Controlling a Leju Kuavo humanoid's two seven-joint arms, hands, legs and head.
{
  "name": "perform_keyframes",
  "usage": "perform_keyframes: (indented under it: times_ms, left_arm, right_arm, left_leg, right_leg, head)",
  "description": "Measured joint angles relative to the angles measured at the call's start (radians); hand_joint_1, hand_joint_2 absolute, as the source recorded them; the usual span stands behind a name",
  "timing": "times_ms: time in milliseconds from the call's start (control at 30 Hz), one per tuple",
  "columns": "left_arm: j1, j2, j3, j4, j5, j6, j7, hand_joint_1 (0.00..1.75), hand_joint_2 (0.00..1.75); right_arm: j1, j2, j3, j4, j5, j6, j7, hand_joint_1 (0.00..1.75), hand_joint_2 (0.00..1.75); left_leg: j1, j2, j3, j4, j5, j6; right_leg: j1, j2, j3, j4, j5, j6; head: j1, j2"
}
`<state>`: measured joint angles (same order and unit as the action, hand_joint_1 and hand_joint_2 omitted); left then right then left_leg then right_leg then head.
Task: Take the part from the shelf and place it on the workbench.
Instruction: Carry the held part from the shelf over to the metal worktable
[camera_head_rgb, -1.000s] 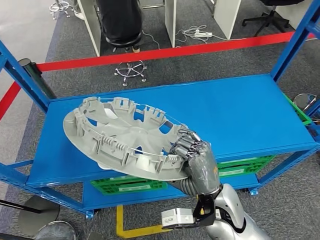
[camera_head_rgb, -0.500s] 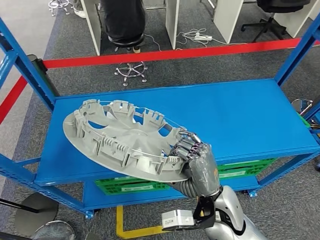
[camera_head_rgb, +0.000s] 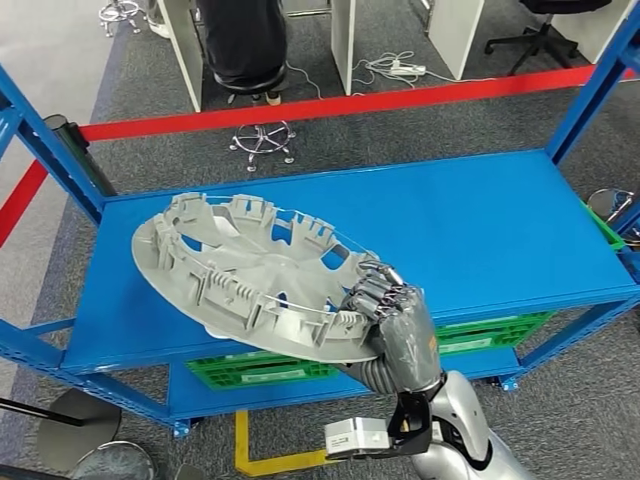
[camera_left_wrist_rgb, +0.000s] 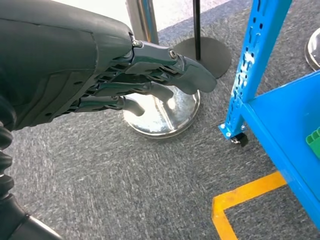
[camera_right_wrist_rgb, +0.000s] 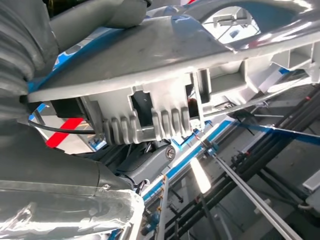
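— Part's (camera_head_rgb: 249, 285) off the shelf (camera_head_rgb: 468, 225) by the look of it: that big grey wheel-cover thing, tilted over the front edge toward the left corner, with the right hand (camera_head_rgb: 396, 325) gripping its near rim. Whether the far side touches the blue board I can't tell from here.

— How firm is that grip?

— Fingers (camera_head_rgb: 375, 292) curl over the rim from above, the rest of the hand sits under it. The right wrist view puts the ribbed underside of the rim right against the hand. But it's a one-edge hold on a wide, flat disc, so most of the disc hangs out away from the hand.

— So what would you want from it now?

— I'd say draw it straight back, clear of the front edge, and keep the tilt as it is; any quick swing could twist the rim in the fingers. Watch the blue upright (camera_head_rgb: 45, 150) at the left corner too, since the disc's far rim looks near it.

— And the other hand?

— Left hand (camera_left_wrist_rgb: 113, 70) hangs low over the carpet, fingers stretched out and slightly apart, holding nothing. It could steady the free rim if the disc sags. No table in sight this side of the red tape, so a turn is likely needed.
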<state>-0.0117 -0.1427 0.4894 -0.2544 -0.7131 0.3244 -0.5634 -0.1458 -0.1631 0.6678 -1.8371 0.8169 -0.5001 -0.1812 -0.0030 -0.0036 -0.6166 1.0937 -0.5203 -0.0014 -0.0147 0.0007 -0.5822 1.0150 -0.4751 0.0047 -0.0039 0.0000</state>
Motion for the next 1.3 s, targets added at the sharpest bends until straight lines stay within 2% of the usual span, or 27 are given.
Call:
perform_keyframes:
  times_ms: [67,100,133,167,233,267,333,433,467,500,567,600,633,667,700,733,800,833,933,967,1000,1100,1133,1167,1200,1267,1300]
  left_arm:
    - [0.001,0.000,0.000,0.000,-0.003,0.001,0.006,0.00,1.75]
    - [0.001,0.000,0.000,0.000,-0.005,0.002,0.008,0.00,1.75]
    - [0.001,0.000,0.000,0.000,-0.007,0.003,0.010,0.00,1.75]
    - [0.001,0.000,0.000,0.000,-0.008,0.003,0.011,0.00,1.75]
    - [0.000,0.000,0.000,0.000,-0.009,0.004,0.012,0.00,1.75]
    - [-0.001,0.000,0.000,0.000,-0.009,0.005,0.012,0.00,1.75]
    - [-0.002,-0.002,0.000,0.000,-0.009,0.005,0.013,0.00,1.75]
    - [-0.001,-0.004,0.000,0.000,-0.009,0.007,0.014,0.00,1.75]
    - [0.000,-0.004,0.001,0.000,-0.010,0.008,0.014,0.00,1.75]
    - [-0.001,-0.005,0.001,0.000,-0.010,0.009,0.014,0.00,1.75]
    - [-0.003,-0.007,0.001,0.000,-0.011,0.010,0.014,0.00,1.75]
    - [-0.003,-0.007,0.001,0.000,-0.011,0.010,0.015,0.00,1.75]
    - [-0.002,-0.008,0.001,0.000,-0.011,0.010,0.015,0.00,1.75]
    - [-0.002,-0.008,0.001,0.000,-0.012,0.011,0.016,0.00,1.75]
    - [-0.002,-0.008,0.001,0.000,-0.012,0.011,0.016,0.00,1.75]
    - [-0.002,-0.008,0.001,0.000,-0.012,0.011,0.016,0.00,1.75]
    - [-0.002,-0.009,0.001,0.000,-0.012,0.011,0.016,0.00,1.75]
    - [-0.002,-0.010,0.001,0.000,-0.012,0.011,0.016,0.00,1.75]
    - [-0.002,-0.010,0.001,0.000,-0.012,0.011,0.016,0.00,1.75]
    - [-0.001,-0.009,0.001,0.000,-0.013,0.011,0.016,0.00,1.75]
    - [-0.001,-0.009,0.001,0.000,-0.013,0.012,0.017,0.00,1.75]
    - [0.000,-0.009,0.001,0.000,-0.014,0.013,0.018,0.00,1.75]
    - [0.000,-0.009,0.001,0.000,-0.015,0.014,0.019,0.00,1.75]
    - [0.000,-0.009,0.001,0.000,-0.015,0.014,0.020,0.00,1.75]
    - [0.000,-0.009,0.001,0.000,-0.016,0.014,0.021,0.00,1.75]
    - [-0.001,-0.008,0.001,0.000,-0.018,0.015,0.022,0.00,1.75]
    - [-0.002,-0.008,0.001,0.000,-0.018,0.015,0.023,0.00,1.75]
  right_arm:
    - [0.000,0.001,0.000,0.000,0.004,0.000,-0.003,1.75,1.75]
    - [0.001,0.001,0.000,0.000,0.007,0.000,-0.005,1.75,1.75]
    - [0.001,0.001,0.000,0.000,0.010,-0.001,-0.007,1.75,1.75]
    - [0.001,0.001,0.000,0.001,0.013,-0.001,-0.008,1.75,1.75]
    - [0.001,0.001,0.001,0.001,0.015,-0.001,-0.011,1.75,1.75]
    - [0.001,0.001,0.001,0.001,0.016,-0.002,-0.012,1.75,1.75]
    - [0.001,0.002,0.001,0.000,0.017,-0.002,-0.012,1.75,1.75]
    - [0.002,0.002,0.000,0.000,0.018,-0.003,-0.013,1.75,1.75]
    - [0.003,0.002,0.000,0.000,0.018,-0.004,-0.013,1.75,1.75]
    - [0.004,0.002,0.000,0.000,0.018,-0.004,-0.013,1.75,1.75]
    - [0.006,0.002,0.000,0.000,0.017,-0.005,-0.013,1.75,1.75]
    - [0.007,0.002,0.000,0.000,0.016,-0.005,-0.013,1.75,1.75]
    - [0.009,0.002,-0.001,0.000,0.016,-0.005,-0.013,1.75,1.75]
    - [0.010,0.002,-0.001,0.001,0.016,-0.005,-0.013,1.75,1.75]
    - [0.011,0.002,-0.001,0.001,0.015,-0.005,-0.013,1.75,1.75]
    - [0.011,0.002,-0.001,0.000,0.015,-0.005,-0.013,1.75,1.75]
    - [0.009,0.002,-0.001,0.000,0.015,-0.005,-0.014,1.75,1.75]
    - [0.009,0.003,-0.001,0.000,0.015,-0.006,-0.014,1.75,1.75]
    - [0.010,0.003,-0.002,0.000,0.015,-0.008,-0.014,1.75,1.75]
    - [0.010,0.004,-0.003,0.000,0.015,-0.008,-0.014,1.75,1.75]
    - [0.009,0.004,-0.004,0.000,0.014,-0.009,-0.014,1.75,1.75]
    - [0.010,0.007,-0.006,0.000,0.015,-0.012,-0.015,1.75,1.75]
    - [0.011,0.008,-0.007,0.000,0.015,-0.012,-0.015,1.75,1.75]
    - [0.012,0.008,-0.007,0.000,0.015,-0.013,-0.015,1.75,1.75]
    - [0.012,0.008,-0.008,0.000,0.015,-0.013,-0.015,1.75,1.75]
    - [0.014,0.008,-0.008,0.000,0.015,-0.014,-0.015,1.75,1.75]
    - [0.014,0.008,-0.009,0.000,0.015,-0.015,-0.015,1.75,1.75]
  left_leg:
    - [0.004,0.000,-0.054,0.119,-0.059,-0.009]
    - [0.007,0.000,-0.076,0.166,-0.074,-0.012]
    - [0.009,0.000,-0.085,0.184,-0.070,-0.014]
    - [0.011,0.000,-0.077,0.167,-0.049,-0.015]
    - [0.016,0.000,-0.022,0.056,0.018,-0.015]
    - [0.016,0.000,0.006,-0.002,0.041,-0.013]
    - [0.013,-0.002,0.032,-0.061,0.051,-0.006]
    - [0.009,-0.002,0.030,-0.070,0.054,0.013]
    - [0.010,-0.001,0.030,-0.073,0.058,0.021]
    - [0.010,0.000,0.028,-0.076,0.062,0.028]
    - [0.008,0.001,0.023,-0.077,0.067,0.036]
    - [0.006,0.001,0.019,-0.077,0.069,0.039]
    - [0.003,0.001,0.016,-0.076,0.072,0.040]
    - [0.001,0.001,0.013,-0.076,0.074,0.041]
    - [-0.001,0.001,0.011,-0.076,0.077,0.041]
    - [-0.003,0.001,0.010,-0.076,0.079,0.040]
    - [-0.008,0.001,0.006,-0.073,0.084,0.034]
    - [-0.009,0.001,0.003,-0.072,0.087,0.029]
    - [-0.005,0.001,-0.004,-0.069,0.095,0.013]
    - [-0.004,0.001,-0.009,-0.059,0.083,0.007]
    - [-0.002,0.000,-0.019,-0.032,0.058,0.001]
    - [0.004,0.001,-0.077,0.135,-0.053,-0.013]
    - [0.005,0.001,-0.087,0.177,-0.072,-0.016]
    - [0.005,0.001,-0.082,0.187,-0.071,-0.016]
    - [0.005,0.001,-0.058,0.161,-0.053,-0.015]
    - [0.005,0.000,0.023,0.036,-0.002,-0.009]
    - [0.003,0.000,0.057,-0.022,0.014,-0.004]
  right_leg:
    - [0.000,-0.001,0.000,0.000,0.000,-0.003]
    - [0.001,-0.001,0.000,0.000,0.000,-0.004]
    - [0.001,-0.001,0.000,0.000,0.000,-0.004]
    - [0.001,-0.001,0.001,0.000,0.000,-0.004]
    - [0.000,0.000,0.003,0.001,-0.001,-0.003]
    - [0.002,0.001,0.002,0.002,0.000,0.000]
    - [0.004,0.001,-0.002,0.003,0.002,0.010]
    - [0.001,0.001,-0.010,0.004,0.003,0.026]
    - [0.000,0.001,-0.017,0.018,-0.011,0.029]
    - [-0.001,0.001,-0.034,0.054,-0.036,0.032]
    - [-0.001,0.000,-0.087,0.180,-0.108,0.033]
    - [0.000,0.000,-0.113,0.243,-0.135,0.033]
    - [0.000,0.000,-0.125,0.279,-0.146,0.033]
    - [0.000,0.000,-0.120,0.280,-0.139,0.031]
    - [0.000,0.000,-0.093,0.240,-0.116,0.027]
    - [0.001,0.000,-0.051,0.171,-0.086,0.023]
    - [0.005,-0.001,0.025,0.041,-0.049,0.016]
    - [0.007,0.000,0.043,0.008,-0.044,0.014]
    - [0.010,0.001,0.044,-0.005,-0.034,0.005]
    - [0.008,0.000,0.042,-0.007,-0.028,0.000]
    - [0.006,-0.002,0.039,-0.010,-0.022,-0.005]
    - [0.006,-0.005,0.024,-0.010,-0.008,-0.014]
    - [0.007,-0.006,0.017,-0.009,-0.004,-0.014]
    - [0.007,-0.005,0.010,-0.008,0.000,-0.013]
    - [0.007,-0.005,0.004,-0.006,0.004,-0.012]
    - [0.007,-0.004,-0.003,-0.004,0.010,-0.007]
    - [0.009,-0.003,-0.006,-0.002,0.013,-0.004]
  head:
    - [-0.002,0.000]
    - [-0.002,0.000]
    - [-0.002,0.000]
    - [-0.002,0.000]
    - [-0.002,0.000]
    - [-0.002,0.000]
    - [-0.001,0.000]
    - [0.000,0.000]
    - [0.001,0.000]
    - [0.001,0.000]
    - [0.003,0.000]
    - [0.003,0.000]
    - [0.003,0.000]
    - [0.003,0.000]
    - [0.003,0.000]
    - [0.003,0.000]
    - [0.003,0.000]
    - [0.002,0.000]
    - [0.002,0.000]
    - [0.001,0.000]
    - [0.000,0.000]
    - [-0.003,0.000]
    - [-0.002,0.000]
    - [-0.002,0.000]
    - [-0.002,0.000]
    - [-0.002,0.000]
    - [-0.002,0.000]
